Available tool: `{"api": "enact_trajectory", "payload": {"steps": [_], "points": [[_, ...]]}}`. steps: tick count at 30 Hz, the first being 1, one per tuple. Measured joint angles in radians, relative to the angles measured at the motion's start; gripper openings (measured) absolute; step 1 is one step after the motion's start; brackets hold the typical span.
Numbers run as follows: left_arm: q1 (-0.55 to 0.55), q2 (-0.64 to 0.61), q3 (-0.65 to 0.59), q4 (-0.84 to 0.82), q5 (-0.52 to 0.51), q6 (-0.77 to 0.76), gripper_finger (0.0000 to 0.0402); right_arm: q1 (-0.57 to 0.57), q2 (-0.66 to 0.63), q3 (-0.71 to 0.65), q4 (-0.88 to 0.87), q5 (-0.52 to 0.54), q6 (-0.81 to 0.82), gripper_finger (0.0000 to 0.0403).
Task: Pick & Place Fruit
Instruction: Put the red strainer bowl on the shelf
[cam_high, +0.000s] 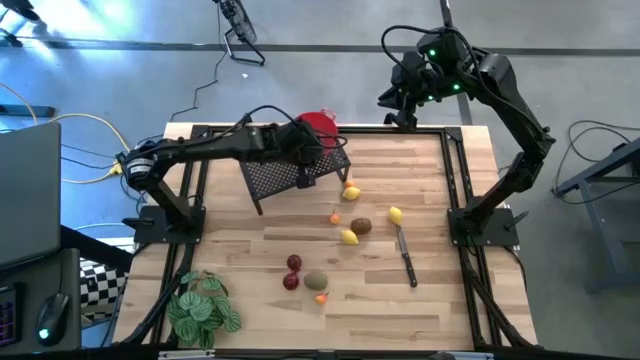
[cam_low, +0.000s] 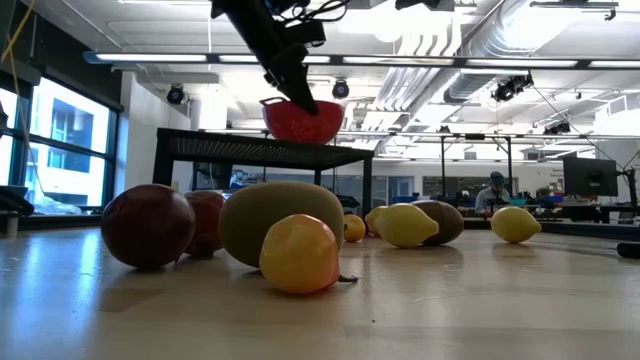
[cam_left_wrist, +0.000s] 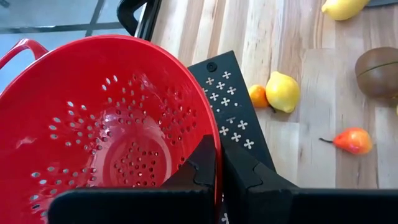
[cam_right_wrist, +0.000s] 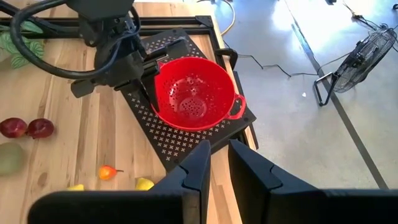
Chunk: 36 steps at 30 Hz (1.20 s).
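Observation:
The fruit lies loose on the wooden table: yellow lemons (cam_high: 351, 193) (cam_high: 396, 214), a brown oval (cam_high: 361, 226), dark red balls (cam_high: 294, 262), an olive-green oval (cam_high: 316, 281) and small orange pieces (cam_high: 321, 297). A red mesh bowl (cam_high: 320, 124) sits on a black perforated rack (cam_high: 285, 175) near the far edge. My left gripper (cam_left_wrist: 218, 171) is shut on the bowl. My right gripper (cam_right_wrist: 219, 163) hangs high over the table's far right corner with a narrow gap between its fingers, and it touches nothing. My left gripper pinches the red bowl's rim (cam_left_wrist: 217, 146) on the side nearest the rack's middle, with one finger (cam_left_wrist: 202, 163) inside the bowl and one (cam_left_wrist: 242, 171) outside. The fingers slant down from above and from the table's left. The bowl stays upright, its base on the rack (cam_low: 300, 145).
A knife (cam_high: 406, 255) lies right of the fruit, pointing toward the far edge. A green leafy plant (cam_high: 203, 305) stands at the near left corner. Black frame rails (cam_high: 455, 180) run along the table's sides. Bare wood lies between the rack and the red balls.

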Motion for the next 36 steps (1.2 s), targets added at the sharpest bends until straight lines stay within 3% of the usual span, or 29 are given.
{"api": "enact_trajectory", "payload": {"steps": [12,36], "points": [[0.054,0.005,0.0,-0.01,0.036,-0.023,0.0,0.0,0.0,0.0,0.0,0.0,-0.017,0.005],[0.053,0.005,0.0,-0.001,0.05,-0.044,0.0018,0.0,0.0,0.0,0.0,0.0,-0.017,0.005]]}}
